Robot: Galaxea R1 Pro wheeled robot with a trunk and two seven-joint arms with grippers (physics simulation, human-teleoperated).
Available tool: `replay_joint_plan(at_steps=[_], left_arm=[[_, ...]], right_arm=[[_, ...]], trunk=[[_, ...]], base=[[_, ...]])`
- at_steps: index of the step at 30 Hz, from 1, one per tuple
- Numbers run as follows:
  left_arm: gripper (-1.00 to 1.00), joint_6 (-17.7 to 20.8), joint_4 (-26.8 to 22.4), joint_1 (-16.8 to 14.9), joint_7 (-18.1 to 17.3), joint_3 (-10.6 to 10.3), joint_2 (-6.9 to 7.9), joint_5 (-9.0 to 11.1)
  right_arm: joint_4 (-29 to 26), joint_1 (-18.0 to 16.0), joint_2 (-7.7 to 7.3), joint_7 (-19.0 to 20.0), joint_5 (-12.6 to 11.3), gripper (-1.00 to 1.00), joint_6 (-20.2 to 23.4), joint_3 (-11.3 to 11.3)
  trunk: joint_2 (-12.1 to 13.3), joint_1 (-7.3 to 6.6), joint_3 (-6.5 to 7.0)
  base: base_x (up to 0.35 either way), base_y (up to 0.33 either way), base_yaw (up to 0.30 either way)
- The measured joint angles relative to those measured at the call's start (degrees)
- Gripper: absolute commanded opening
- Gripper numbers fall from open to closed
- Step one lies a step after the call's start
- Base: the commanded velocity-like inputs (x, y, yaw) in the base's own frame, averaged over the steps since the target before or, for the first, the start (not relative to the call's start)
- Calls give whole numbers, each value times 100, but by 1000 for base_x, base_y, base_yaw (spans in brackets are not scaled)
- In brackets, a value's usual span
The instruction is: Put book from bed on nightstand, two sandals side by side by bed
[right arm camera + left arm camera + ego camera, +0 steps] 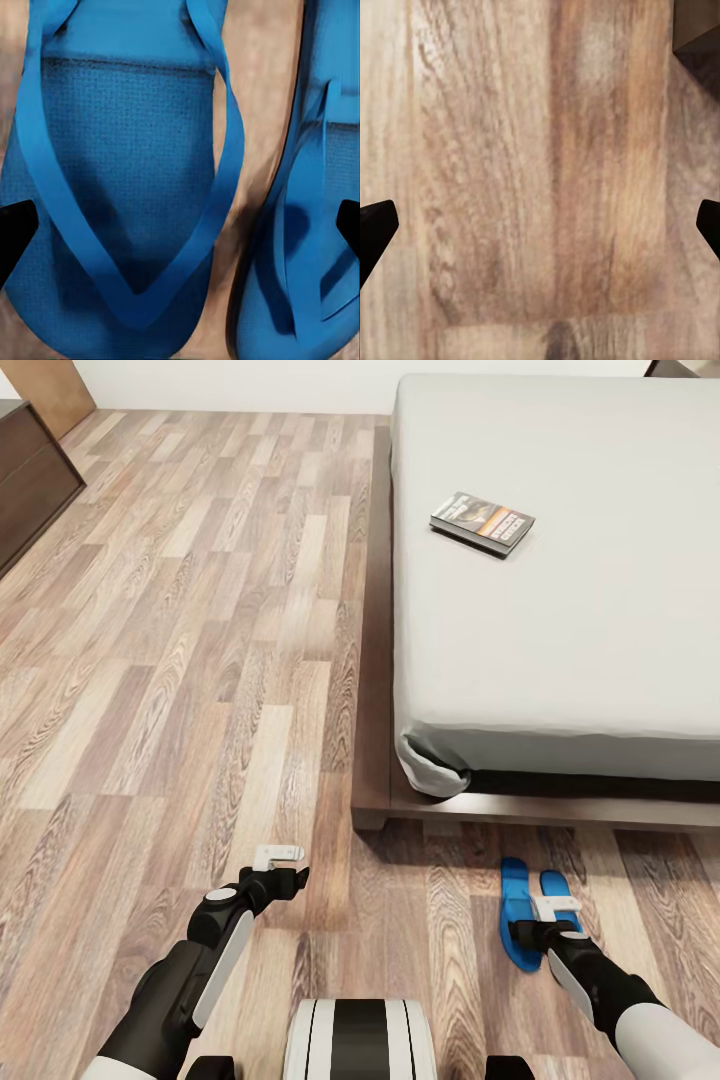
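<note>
Blue was the colour under your right tool (553,916): the two sandals (530,920) lay side by side on the wood-plank floor (180,660), just in front of the foot of the bed (560,610). In the right wrist view one sandal (127,187) lay with its straps up, and the other sandal (315,217) was just beside it with a narrow strip of floor between them. The dark fingertips (15,232) of this tool stood wide apart, one over each sandal, and they held nothing. I could not tell if they touched the sandals.

Your left tool (280,860) hung over bare floor, well apart from the sandals, on the far side of the robot from them. Its fingertips (375,229) were also spread wide with only wood planks between them, so it had hold of nothing.

Beyond your right tool, the book (482,522) lay flat on the light-grey mattress, near the edge of the bed that faced the open floor. A dark wooden cabinet (30,480) stood by the wall, far ahead of your left tool.
</note>
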Motion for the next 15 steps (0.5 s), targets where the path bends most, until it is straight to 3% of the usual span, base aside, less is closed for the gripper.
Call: replay_joint_plan(at_steps=[7,15], left_arm=[[100,4,0,0,0,1,0,4],[100,7,0,0,0,0,-8,-2]], right_arm=[[-8,0,-4,0,-2,100,3,0],[-19,1,-12,-4,-4,100,7,0]], trunk=[[0,0,0],[11,-21,177]], base=[[0,0,0],[0,0,0]])
